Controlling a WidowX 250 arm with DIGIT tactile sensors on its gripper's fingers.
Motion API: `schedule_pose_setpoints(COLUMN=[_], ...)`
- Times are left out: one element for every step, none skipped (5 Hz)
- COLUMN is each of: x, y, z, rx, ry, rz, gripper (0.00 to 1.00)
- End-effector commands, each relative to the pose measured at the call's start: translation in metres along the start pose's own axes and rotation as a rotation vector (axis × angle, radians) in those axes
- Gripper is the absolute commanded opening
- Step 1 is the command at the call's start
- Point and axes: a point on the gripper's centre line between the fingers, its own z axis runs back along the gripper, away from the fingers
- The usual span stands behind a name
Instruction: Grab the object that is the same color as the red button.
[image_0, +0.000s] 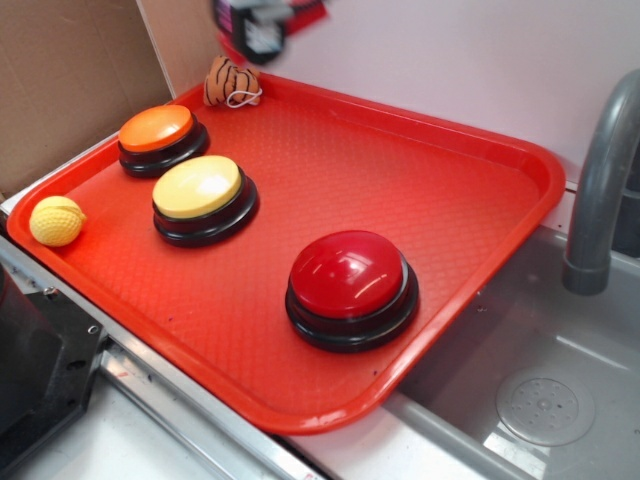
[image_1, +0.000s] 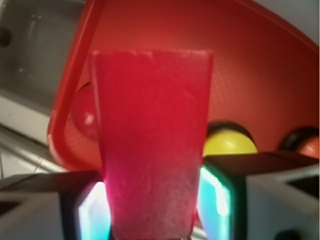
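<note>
Gripper (image_0: 262, 22) is up at the top edge of the exterior view, blurred, above the far corner of the tray (image_0: 450, 190). It's clamped on the block (image_1: 150, 145): in the wrist view the red block fills the middle of the frame, standing upright btwn the two fingers (image_1: 220, 192), both pressed to its sides. In the exterior view a bit of red (image_0: 305, 14) shows by the gripper, prob. the block, too blurred to be sure. So block is off the tray, held in the air.

Down on the tray: red button (image_0: 350, 275) sits toward the near right, glossy dome on a black base. Yellow button (image_0: 200, 190) is left of it, mid-tray, and orange button (image_0: 158, 132) beyond that, near the left rim. The three run in a rough diagonal line, all apart from each other. A small striped tiger toy (image_0: 230, 83) lies at the far corner, w/ the gripper above it. A yellow ball (image_0: 57, 220) rests at the tray's left edge, near the yellow button but not touching.

Right of the tray is a grey sink (image_0: 540, 390) w/ a round drain, and a grey faucet (image_0: 605, 170) arching over it. Brown cardboard (image_0: 60, 80) stands behind the tray at left.

Wrist view looks down past the block: red button peeks out on its left, yellow button on its right, orange at the far right edge.
</note>
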Motion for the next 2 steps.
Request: schedule_pose_setpoints(x=[-0.0482,-0.0581], y=[-0.0308,-0.0332], z=[0.0726,0.0705], rx=[0.079,0.071], ry=[-0.110,-0.123], rz=[0.028,0.088], gripper=[0.00,0.00])
